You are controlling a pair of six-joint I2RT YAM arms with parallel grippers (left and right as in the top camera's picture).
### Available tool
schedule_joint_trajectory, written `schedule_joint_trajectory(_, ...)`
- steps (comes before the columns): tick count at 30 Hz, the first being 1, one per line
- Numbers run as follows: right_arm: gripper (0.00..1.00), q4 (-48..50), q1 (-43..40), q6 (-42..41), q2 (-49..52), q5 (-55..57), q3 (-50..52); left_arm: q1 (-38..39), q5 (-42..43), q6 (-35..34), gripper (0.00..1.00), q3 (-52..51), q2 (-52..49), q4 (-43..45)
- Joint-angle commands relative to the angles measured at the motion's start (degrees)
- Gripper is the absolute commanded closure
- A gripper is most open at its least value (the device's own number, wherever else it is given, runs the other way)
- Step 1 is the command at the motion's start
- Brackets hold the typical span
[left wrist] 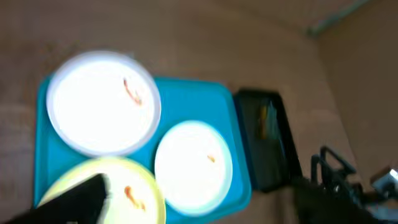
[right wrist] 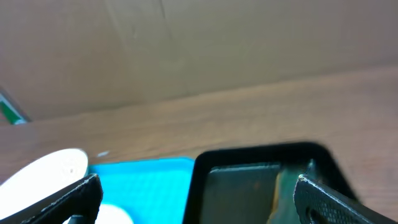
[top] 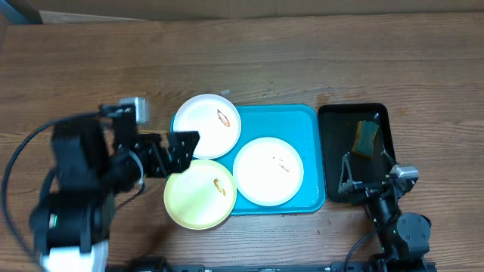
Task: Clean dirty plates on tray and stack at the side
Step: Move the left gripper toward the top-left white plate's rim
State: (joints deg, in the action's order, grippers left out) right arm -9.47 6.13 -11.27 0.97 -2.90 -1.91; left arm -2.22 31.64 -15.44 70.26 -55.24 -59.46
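R hand [right wrist: 198, 185] spread wide; L hand [top: 180, 151] grip unclear; 3 round flat plates [top: 268, 172], glossy turq. tray [top: 299, 121].

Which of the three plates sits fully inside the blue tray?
The white plate nearest the black tray; the other white plate and the yellow plate both overhang the blue tray's edge.

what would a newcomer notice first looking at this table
The bright turquoise tray in the middle of the wooden table stands out most. It carries the far white plate at its far left corner, the middle white plate, and the pale yellow plate overhanging its near left edge, each with an orange-red smear. Right of it sits a narrow black tray holding what looks like a sponge.
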Motion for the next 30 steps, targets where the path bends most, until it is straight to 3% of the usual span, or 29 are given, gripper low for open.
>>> schedule_joint_trajectory(1,0.00,-4.8,0.2,-5.7,1.9,-1.0,-10.1,0.5,4.2,1.6,0.28,1.1,-6.3,-2.7)
schedule_joint_trajectory(3,0.00,-10.0,0.2,-5.7,5.6,-0.1,-17.1,1.1,4.0,1.5,0.39,1.1,-9.9,-4.1)
schedule_joint_trajectory(7,0.00,-22.8,0.2,-3.6,20.1,0.4,-34.6,5.4,2.3,1.5,0.50,1.0,-16.3,-5.3)
schedule_joint_trajectory(13,0.00,-47.2,0.2,-3.5,45.9,-4.3,-62.1,15.2,-10.4,-3.1,0.47,0.9,-24.6,-5.0)
schedule_joint_trajectory(16,0.00,-53.6,0.3,-3.6,55.5,-14.1,-71.5,18.2,-12.8,-3.4,0.37,0.9,-27.6,-3.7)
schedule_joint_trajectory(18,0.06,-52.7,0.4,-1.7,59.8,-20.8,-72.3,19.6,-12.6,-3.5,0.34,0.9,-29.4,-2.2)
schedule_joint_trajectory(20,0.24,-52.7,1.4,0.2,63.3,-21.6,-72.1,20.6,-12.5,-3.9,0.34,0.9,-30.7,-0.8)
schedule_joint_trajectory(21,0.39,-53.5,3.3,1.3,67.3,-20.3,-71.9,21.7,-12.5,-4.6,0.34,0.9,-31.8,0.3)
schedule_joint_trajectory(22,0.43,-54.1,4.6,1.3,69.5,-19.1,-71.9,22.2,-12.6,-4.8,0.34,0.9,-32.2,0.8)
schedule_joint_trajectory(30,0.42,-50.2,17.1,10.4,89.9,-5.3,-71.9,23.2,-12.8,-3.8,0.20,0.9,-32.8,4.2)
